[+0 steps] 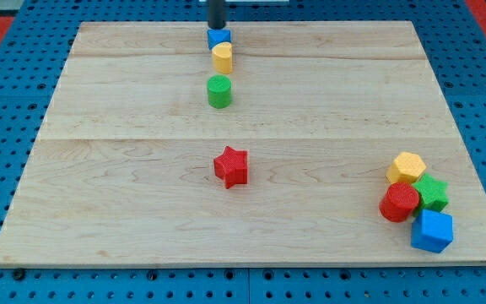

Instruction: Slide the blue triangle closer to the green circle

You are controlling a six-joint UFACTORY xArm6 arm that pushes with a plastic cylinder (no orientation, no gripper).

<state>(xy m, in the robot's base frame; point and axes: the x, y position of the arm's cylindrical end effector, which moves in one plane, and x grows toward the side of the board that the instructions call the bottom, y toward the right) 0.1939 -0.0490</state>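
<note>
The rod has no gripper to open or close; its tip [216, 27] sits at the tabletop's [125, 194] top edge, touching the far side of the blue triangle [219, 37]. That triangle presses against a yellow block [222, 57], with the green circle [218, 91] just below them in one line, so the blue piece looks already near its goal, though the yellow one lies between. A red star [231, 166] sits mid-board, well apart, and four more blocks cluster at the bottom right.

Rod [216, 13] cut by view's top; blue block [218, 37] half hidden (shape unclear) behind yellow block [222, 57].
</note>
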